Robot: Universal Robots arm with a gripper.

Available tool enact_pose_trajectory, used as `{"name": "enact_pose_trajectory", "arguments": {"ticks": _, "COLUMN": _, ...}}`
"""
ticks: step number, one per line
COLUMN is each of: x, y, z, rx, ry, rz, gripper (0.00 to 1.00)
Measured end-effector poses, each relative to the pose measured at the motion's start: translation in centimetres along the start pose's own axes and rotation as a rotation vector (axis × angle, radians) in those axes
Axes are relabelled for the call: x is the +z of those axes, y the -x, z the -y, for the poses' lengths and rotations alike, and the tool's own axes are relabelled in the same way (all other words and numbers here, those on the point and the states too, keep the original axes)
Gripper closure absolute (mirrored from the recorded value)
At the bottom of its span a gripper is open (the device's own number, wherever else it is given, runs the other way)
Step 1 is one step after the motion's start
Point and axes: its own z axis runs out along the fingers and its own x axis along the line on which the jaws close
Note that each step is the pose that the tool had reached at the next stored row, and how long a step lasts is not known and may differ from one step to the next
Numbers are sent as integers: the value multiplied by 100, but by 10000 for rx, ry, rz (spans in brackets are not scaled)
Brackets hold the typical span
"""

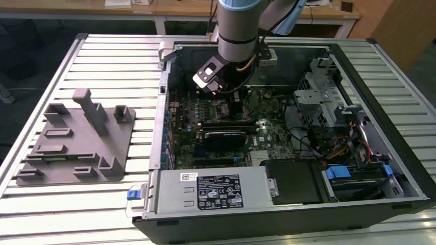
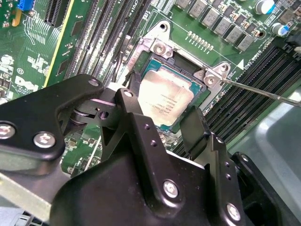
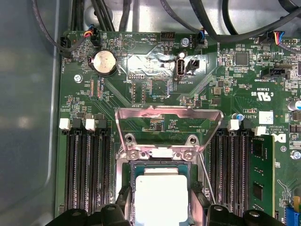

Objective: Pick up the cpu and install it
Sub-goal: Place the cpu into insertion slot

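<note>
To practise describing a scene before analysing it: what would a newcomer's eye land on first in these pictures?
In the exterior view, the robot arm reaching down into the open computer case on the slatted table stands out first. In both wrist views the gripper is right at the shiny cpu in the motherboard socket, whose metal load plate is flipped open. A grey fixture lies at the exterior view's left.
</note>
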Motion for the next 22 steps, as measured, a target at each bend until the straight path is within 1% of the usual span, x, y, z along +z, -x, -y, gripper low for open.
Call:
{"name": "enact_pose_trajectory", "arguments": {"ticks": 14, "x": 14, "y": -2, "z": 0, "rx": 0, "ry": 1, "rz": -8, "gripper": 39}}
{"name": "enact_pose_trajectory", "arguments": {"ticks": 17, "x": 14, "y": -2, "z": 0, "rx": 0, "ry": 0, "rz": -5, "gripper": 40}}
{"name": "enact_pose_trajectory", "arguments": {"ticks": 18, "x": 14, "y": -2, "z": 0, "rx": 0, "ry": 0, "rz": -6, "gripper": 47}}
{"name": "enact_pose_trajectory", "arguments": {"ticks": 22, "x": 15, "y": -2, "z": 0, "rx": 7, "ry": 0, "rz": -7, "gripper": 47}}
